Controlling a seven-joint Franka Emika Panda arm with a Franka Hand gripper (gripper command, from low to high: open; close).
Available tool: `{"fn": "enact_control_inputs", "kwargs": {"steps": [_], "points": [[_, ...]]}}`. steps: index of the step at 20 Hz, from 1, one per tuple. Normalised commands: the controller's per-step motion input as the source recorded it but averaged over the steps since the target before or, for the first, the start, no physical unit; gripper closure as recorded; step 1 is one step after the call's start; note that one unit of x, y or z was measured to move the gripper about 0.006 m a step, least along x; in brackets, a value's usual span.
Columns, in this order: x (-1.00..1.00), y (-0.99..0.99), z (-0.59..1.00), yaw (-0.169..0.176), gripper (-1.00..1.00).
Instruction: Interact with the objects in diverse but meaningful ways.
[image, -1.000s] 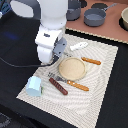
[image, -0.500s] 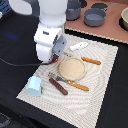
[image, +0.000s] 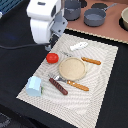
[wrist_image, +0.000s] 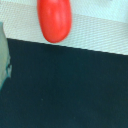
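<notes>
Placemat (image: 100, 75) holds one tomato (image: 52, 57), one sausage (image: 58, 86).

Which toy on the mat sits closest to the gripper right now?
The red tomato, just below the gripper; the blue cup and sausage lie farther away.

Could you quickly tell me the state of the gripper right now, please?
Gripper: partly open, hovering by the tomato.
</notes>
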Motion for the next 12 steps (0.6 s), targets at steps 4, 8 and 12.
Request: {"fn": "enact_control_inputs", "kwargs": {"steps": [4,8,12], "points": [[0.05,-0.91,0.09,0.024,-1.0],[0.17,-0.9,-0.02,0.038,-1.0],[0.19,-0.86,-0.04,0.036,-1.0]]}}
